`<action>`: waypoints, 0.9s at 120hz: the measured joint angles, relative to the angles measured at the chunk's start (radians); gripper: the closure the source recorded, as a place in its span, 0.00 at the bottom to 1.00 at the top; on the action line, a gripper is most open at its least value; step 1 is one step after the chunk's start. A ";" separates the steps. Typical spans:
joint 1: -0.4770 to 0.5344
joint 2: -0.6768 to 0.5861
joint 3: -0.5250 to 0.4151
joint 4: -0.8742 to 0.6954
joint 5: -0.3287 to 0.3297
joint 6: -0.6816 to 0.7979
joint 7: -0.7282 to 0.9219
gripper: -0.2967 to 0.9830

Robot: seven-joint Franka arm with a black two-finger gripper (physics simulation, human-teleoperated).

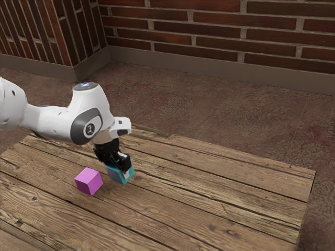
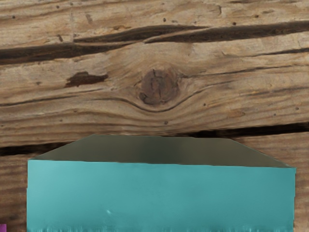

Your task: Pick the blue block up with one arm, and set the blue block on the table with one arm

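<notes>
My black gripper (image 1: 124, 168) reaches down over the teal-blue block (image 1: 129, 177) and covers part of it; whether it holds the block cannot be made out. The block's left side looks grey-blue, and its lower part shows close to the tabletop; contact with the wood is unclear. From the hand's camera, the same blue block (image 2: 161, 195) appears large and close under the hand, with a bright teal face and a dark, narrowing side.
A magenta block (image 1: 88, 181) sits on the wooden table (image 1: 209, 209), apart from the blue block on its exterior view's left; a sliver of magenta block (image 2: 3, 227) shows near the blue one. A brick wall (image 1: 220, 31) stands beyond the floor.
</notes>
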 joint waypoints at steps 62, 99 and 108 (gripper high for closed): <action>-0.008 -0.091 0.001 0.000 -0.077 -0.024 0.022 0.28; -0.108 -0.124 0.054 0.570 0.104 -0.496 0.011 0.24; -0.109 -0.126 0.054 0.582 0.123 -0.551 0.008 0.24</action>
